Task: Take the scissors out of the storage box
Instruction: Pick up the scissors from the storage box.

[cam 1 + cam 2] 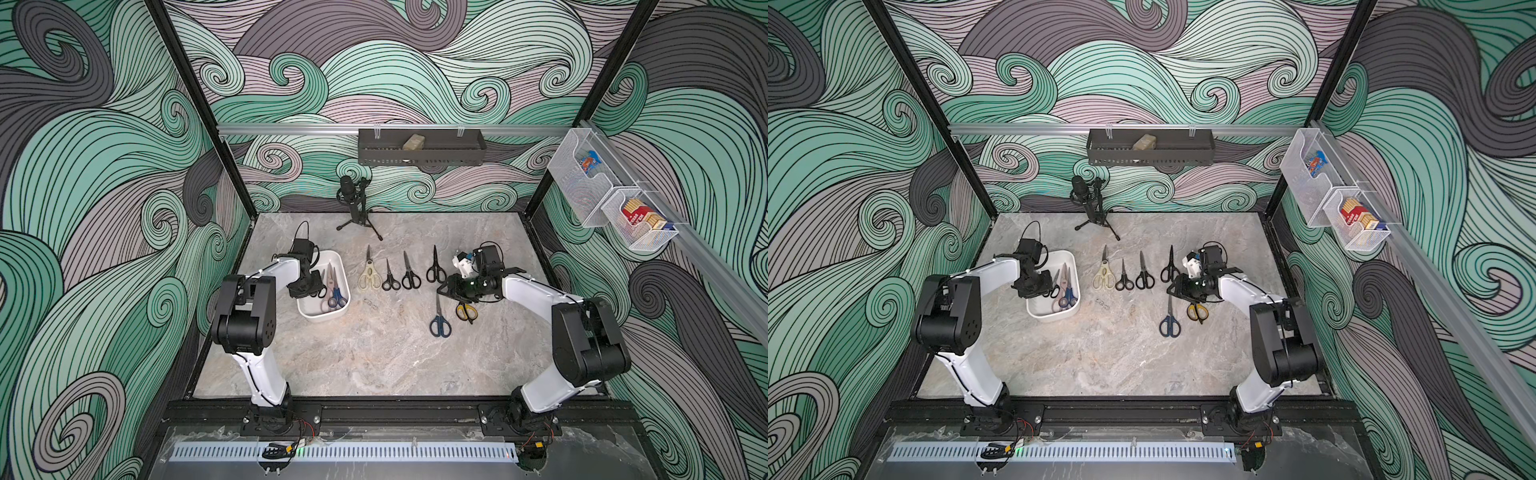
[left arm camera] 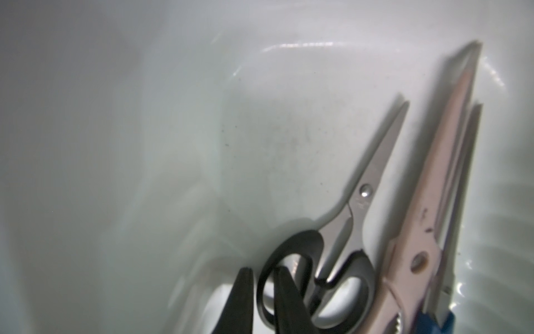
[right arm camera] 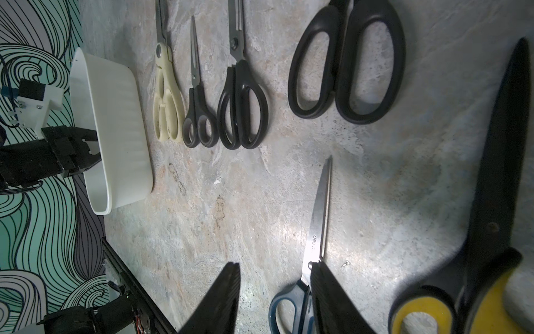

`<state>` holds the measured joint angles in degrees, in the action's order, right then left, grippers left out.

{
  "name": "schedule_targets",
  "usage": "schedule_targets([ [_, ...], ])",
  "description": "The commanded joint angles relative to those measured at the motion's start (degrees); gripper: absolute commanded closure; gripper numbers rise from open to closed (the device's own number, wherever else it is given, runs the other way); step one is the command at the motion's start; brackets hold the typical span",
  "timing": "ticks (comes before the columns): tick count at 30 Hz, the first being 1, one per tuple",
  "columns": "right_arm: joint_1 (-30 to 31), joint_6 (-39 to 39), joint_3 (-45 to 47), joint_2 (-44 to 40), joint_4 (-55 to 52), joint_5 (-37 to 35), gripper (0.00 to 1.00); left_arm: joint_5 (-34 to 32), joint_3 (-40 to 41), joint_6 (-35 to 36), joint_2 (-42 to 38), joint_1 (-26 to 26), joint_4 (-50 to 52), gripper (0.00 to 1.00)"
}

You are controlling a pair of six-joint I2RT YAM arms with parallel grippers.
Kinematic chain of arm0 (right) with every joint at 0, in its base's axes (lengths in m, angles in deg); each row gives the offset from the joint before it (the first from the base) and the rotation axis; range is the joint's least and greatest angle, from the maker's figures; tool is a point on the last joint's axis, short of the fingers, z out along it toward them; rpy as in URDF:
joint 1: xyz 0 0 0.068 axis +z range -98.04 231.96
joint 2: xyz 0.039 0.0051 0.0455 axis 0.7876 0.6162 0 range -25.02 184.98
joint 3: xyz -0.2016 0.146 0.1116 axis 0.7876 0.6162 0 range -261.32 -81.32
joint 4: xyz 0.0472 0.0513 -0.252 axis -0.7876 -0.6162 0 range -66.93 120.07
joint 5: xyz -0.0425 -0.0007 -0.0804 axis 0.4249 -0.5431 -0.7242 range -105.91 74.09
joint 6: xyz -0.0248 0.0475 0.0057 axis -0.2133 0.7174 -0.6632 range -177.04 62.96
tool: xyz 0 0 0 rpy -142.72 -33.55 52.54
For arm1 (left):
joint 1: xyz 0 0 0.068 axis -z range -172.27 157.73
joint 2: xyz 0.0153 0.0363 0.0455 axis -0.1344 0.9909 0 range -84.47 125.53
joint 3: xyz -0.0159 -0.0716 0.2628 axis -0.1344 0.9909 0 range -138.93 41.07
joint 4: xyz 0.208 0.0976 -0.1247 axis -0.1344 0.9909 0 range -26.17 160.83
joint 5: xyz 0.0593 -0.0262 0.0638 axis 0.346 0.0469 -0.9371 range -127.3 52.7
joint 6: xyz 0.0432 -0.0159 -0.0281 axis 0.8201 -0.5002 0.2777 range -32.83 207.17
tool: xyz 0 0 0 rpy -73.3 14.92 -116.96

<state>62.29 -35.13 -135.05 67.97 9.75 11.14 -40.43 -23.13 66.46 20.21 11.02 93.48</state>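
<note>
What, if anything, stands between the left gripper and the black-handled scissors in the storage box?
Nothing visible does. In the left wrist view the left gripper straddles one handle ring of the black-handled scissors, one finger outside the ring and one through it. The pink pair lies beside them in the storage box, not between.

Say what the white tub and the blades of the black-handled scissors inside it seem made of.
The shallow white rounded tub looks like glossy moulded plastic: smooth walls, soft highlights. The blades of the black-handled scissors look like satin steel: grey sheen, bright pivot rivet.
</note>
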Motion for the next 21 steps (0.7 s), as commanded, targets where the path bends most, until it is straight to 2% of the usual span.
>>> schedule_targets([
  [1,0.37,0.37,-0.32,0.34,0.19,-0.33,0.56,-0.68,0.47,0.04,2.1,-0.21,0.17,0.88],
  [6,0.35,0.45,-0.41,0.35,0.23,-0.33,0.56,-0.6,0.67,-0.29,2.57,-0.3,0.02,1.0],
  [15,1.6,0.33,-1.76,-1.36,0.2,0.83,0.56,1.21,-0.86,-0.6,-1.04,-0.68,1.49,1.0],
  [21,6.88,-0.26,-6.62,-0.35,0.22,2.04,0.56,5.17,-2.86,-0.59,-6.16,-0.71,3.32,1.0],
])
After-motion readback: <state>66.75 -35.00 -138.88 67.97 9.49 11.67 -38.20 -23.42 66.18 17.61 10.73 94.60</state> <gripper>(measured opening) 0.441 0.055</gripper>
